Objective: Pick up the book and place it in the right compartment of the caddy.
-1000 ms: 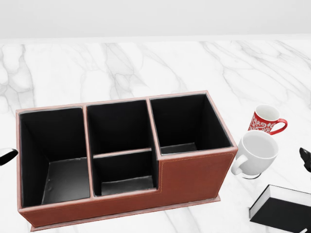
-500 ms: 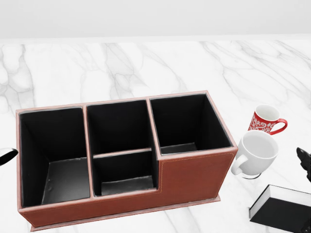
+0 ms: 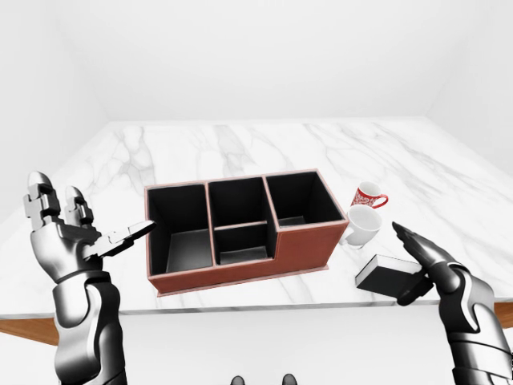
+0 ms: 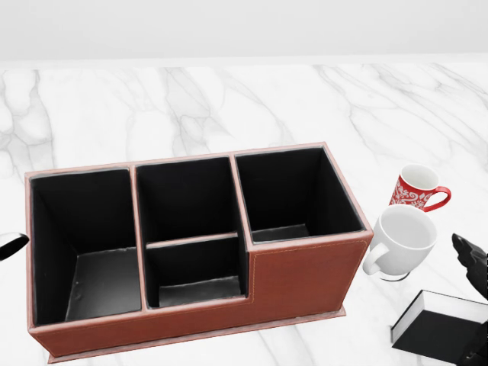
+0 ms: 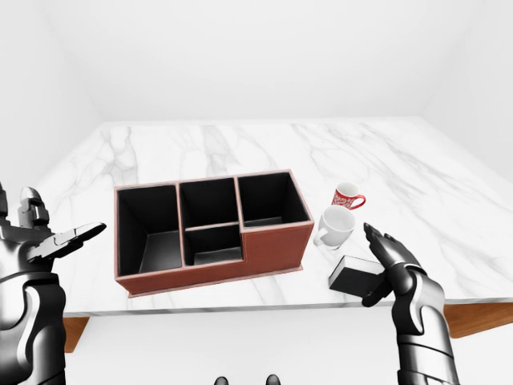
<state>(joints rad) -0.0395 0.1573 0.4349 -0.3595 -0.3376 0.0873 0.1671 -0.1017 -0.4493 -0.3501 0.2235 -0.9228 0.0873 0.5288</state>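
Note:
The black book (image 4: 441,332) with white page edges lies flat on the marble table, right of the caddy (image 4: 305,268). The caddy is brown outside and black inside, and its right compartment (image 4: 293,191) holds nothing. My right hand (image 3: 406,265) hovers open over the book's right end, fingers spread and not closed on it. In the head view only its dark fingers (image 4: 471,259) show at the right edge. To the left of the caddy my left hand (image 3: 92,210) is raised and open, holding nothing.
A white mug (image 4: 402,239) and a red patterned mug (image 4: 416,187) stand right of the caddy, behind the book. The table's near edge (image 3: 264,309) runs just below the caddy in the left-eye view.
My right hand has crept leftward into the head view, closer over the book. The caddy, mugs, book and left hand have not moved.

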